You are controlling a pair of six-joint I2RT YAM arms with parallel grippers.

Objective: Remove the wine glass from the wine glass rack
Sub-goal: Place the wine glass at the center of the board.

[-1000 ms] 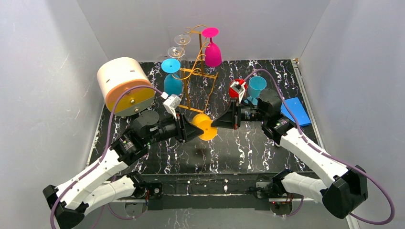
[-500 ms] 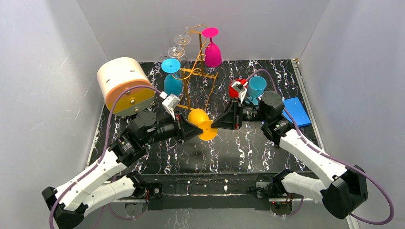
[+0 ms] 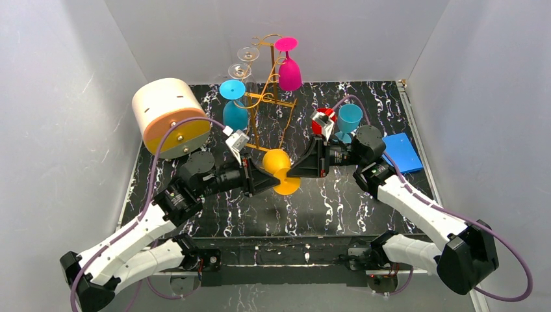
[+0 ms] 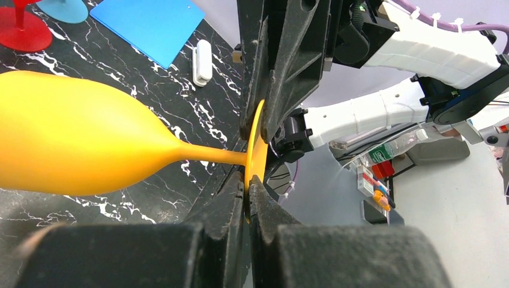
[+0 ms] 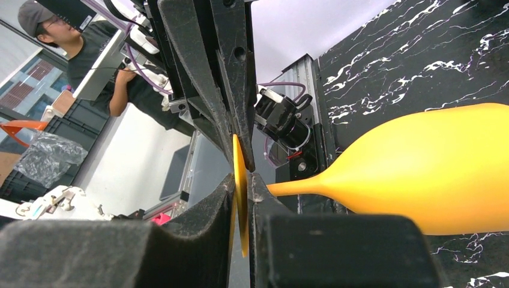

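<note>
Step in hand, as judged: mid-air handover w/ the removal itself already done. The yellow wine glass (image 3: 278, 166) was off the wine glass rack (image 3: 269, 97) and hung above the table (image 3: 338, 208) centre, just in front of the rack's base. Its bowl (image 4: 78, 144) pointed back toward the rack and its foot disc (image 4: 257, 141) toward the near edge. It was tilted steeply, bowl below the foot, though exact tilt was hard to read from the top view. Both grippers were on the foot. The L gripper (image 4: 247, 183) had its jaws closed on one edge of the disc, and the R gripper (image 5: 241, 180) had its jaws closed on the opposite edge. Nothing held the bowl or the stem (image 4: 210, 157). Pose: both arms reached fwd and inward from their bases, forearms converging. The grippers faced each other nose to nose, L coming from the left and R from the right, fingertips almost meeting across the disc. Next move prob calls for one gripper to open while the other keeps its pinch. An edge pinch on a thin disc looked weak against the bowl's weight, so the release should be slow. The freed gripper should back straight off w/o dragging the foot. The glass should then be carried clear of the rack, the magenta glass (image 3: 290, 73) and the cyan glass (image 3: 234, 112) hanging there, and set down on bare table.
</note>
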